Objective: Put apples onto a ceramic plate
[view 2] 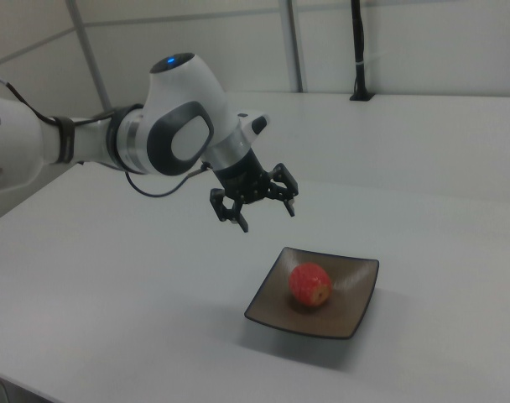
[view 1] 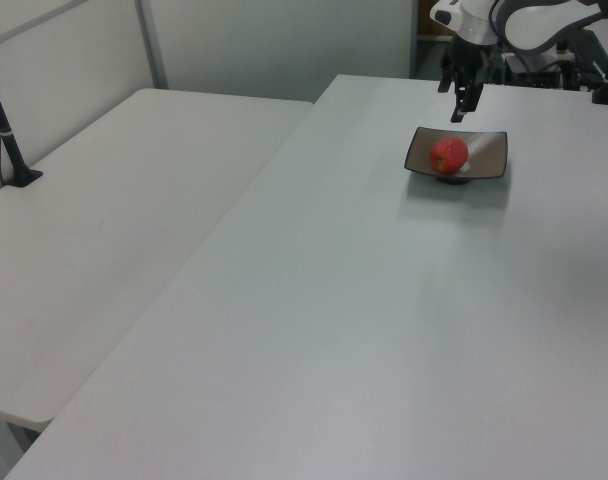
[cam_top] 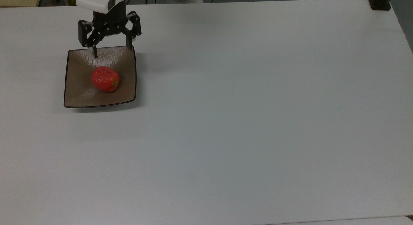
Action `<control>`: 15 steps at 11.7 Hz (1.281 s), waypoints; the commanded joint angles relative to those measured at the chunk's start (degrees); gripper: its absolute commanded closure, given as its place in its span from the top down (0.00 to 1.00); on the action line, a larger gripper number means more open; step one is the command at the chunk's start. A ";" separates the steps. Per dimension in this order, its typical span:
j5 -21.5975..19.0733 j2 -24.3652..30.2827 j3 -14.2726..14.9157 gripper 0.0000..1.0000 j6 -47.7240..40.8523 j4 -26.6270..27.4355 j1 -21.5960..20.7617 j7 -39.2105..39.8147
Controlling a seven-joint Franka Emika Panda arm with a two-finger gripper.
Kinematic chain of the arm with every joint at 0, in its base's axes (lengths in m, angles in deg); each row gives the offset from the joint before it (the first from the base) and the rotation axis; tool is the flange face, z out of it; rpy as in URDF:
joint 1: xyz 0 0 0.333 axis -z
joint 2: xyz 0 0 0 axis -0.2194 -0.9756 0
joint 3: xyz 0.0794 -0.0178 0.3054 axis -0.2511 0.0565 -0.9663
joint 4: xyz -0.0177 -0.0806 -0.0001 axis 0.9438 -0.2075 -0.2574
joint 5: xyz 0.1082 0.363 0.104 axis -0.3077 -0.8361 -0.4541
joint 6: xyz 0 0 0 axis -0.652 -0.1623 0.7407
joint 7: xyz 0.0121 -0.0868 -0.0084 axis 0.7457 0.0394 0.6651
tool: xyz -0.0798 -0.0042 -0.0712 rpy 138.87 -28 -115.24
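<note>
A small red apple (cam_top: 105, 79) with a yellowish spot lies near the middle of the square brown plate (cam_top: 77, 96) at the top view's left. The left view shows the apple (view 1: 449, 155) on the plate (view 1: 489, 158) at the far right of the table, and the right view shows the apple (view 2: 310, 285) resting in the plate (view 2: 272, 315). My gripper (cam_top: 112, 52) hangs open above the plate's far edge, nothing between its fingers. In the right view the gripper (view 2: 266, 217) is well above the plate and behind it. It also appears in the left view as my gripper (view 1: 462, 112).
The white table (cam_top: 245, 115) stretches wide to the top view's right. A black post base (cam_top: 380, 2) stands at its far right corner. A second white table (view 1: 104, 250) adjoins on the left view's left, with a black post (view 1: 9, 150).
</note>
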 commanded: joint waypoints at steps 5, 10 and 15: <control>-13.54 2.80 -0.46 1.00 -27.18 -9.96 -3.70 -19.64; -13.72 2.37 -4.85 1.00 -27.73 -9.26 -5.91 -30.47; -13.55 2.63 -4.51 1.00 -27.73 -9.70 -5.73 -29.95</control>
